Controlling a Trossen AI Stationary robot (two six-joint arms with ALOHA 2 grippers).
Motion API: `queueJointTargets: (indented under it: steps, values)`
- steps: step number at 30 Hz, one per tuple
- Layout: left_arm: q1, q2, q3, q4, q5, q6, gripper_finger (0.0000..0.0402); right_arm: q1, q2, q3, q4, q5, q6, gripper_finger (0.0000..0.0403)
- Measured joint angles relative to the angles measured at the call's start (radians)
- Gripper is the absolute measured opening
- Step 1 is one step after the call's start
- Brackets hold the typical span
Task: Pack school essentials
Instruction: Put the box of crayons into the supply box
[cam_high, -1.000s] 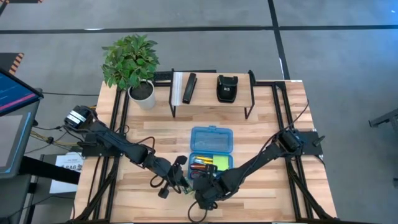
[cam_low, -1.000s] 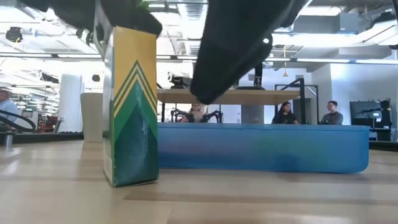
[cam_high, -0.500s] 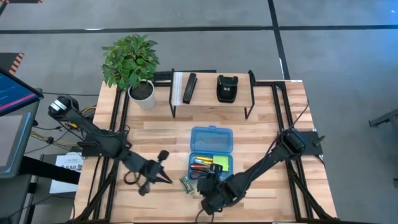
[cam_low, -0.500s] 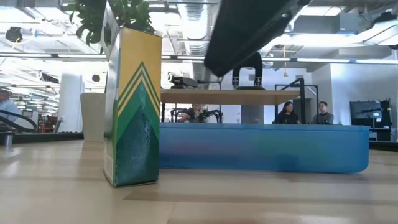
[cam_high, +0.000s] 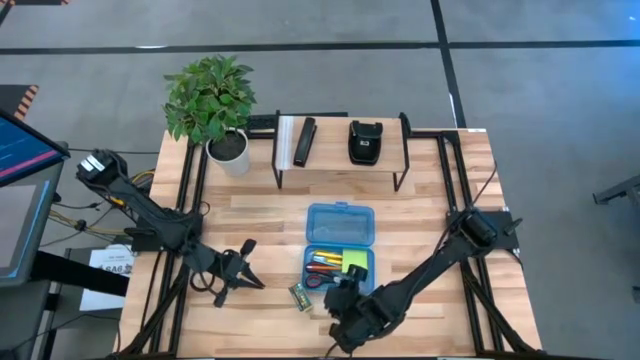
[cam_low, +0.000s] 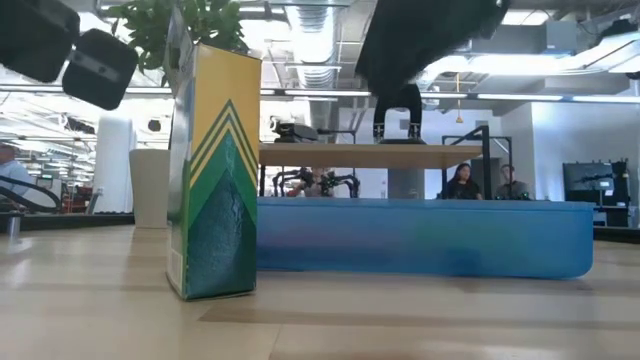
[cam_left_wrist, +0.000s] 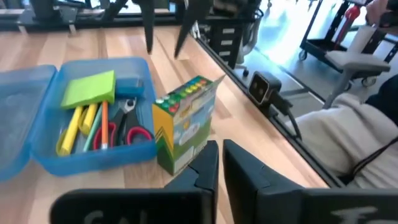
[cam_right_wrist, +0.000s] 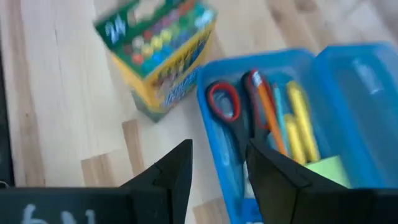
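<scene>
Standing free, crayon box (cam_high: 299, 297) sits between closed left fingers (cam_left_wrist: 208, 163) and parted right fingers (cam_right_wrist: 180, 163).

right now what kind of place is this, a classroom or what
Probably a robotics lab or open workshop, not a classroom: bare ceiling ducts overhead, people at desks in the background, and a wooden table framed by black rails with two robot arms mounted on it.

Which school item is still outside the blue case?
The crayon box. It stands upright on the table just beside the blue case, while the scissors, pencils and sticky-note pad lie inside.
</scene>
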Motion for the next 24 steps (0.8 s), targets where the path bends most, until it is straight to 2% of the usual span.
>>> queueJointTargets:
  steps: [3,8,12,16,18,22,24]
  values:
    - [0.0,0.025,-0.006,0.016,-0.005,-0.001,0.004,0.0,-0.036,0.001,0.007,0.003,-0.029,0.0172]
    - [0.005,0.094,-0.005,0.099,-0.015,0.024,0.0112,0.005,-0.107,0.001,0.076,-0.008,-0.138,0.0161]
    - [0.012,0.177,-0.005,0.177,-0.014,0.039,0.0162,0.015,-0.161,0.003,0.113,-0.004,-0.212,0.0153]
    - [0.04,0.279,-0.005,0.267,-0.013,0.041,0.0195,0.023,-0.173,0.003,0.14,-0.003,-0.24,0.0146]
    - [0.065,0.331,-0.005,0.325,0.004,0.041,0.0205,0.02,-0.161,0.002,0.191,-0.048,-0.252,0.0143]
    - [0.123,0.418,-0.005,0.431,0.079,0.038,0.0214,0.003,-0.102,0.002,0.308,-0.204,-0.308,0.0133]
    - [0.146,0.454,-0.005,0.47,0.104,0.036,0.0214,-0.005,-0.094,-0.001,0.301,-0.226,-0.318,0.0128]
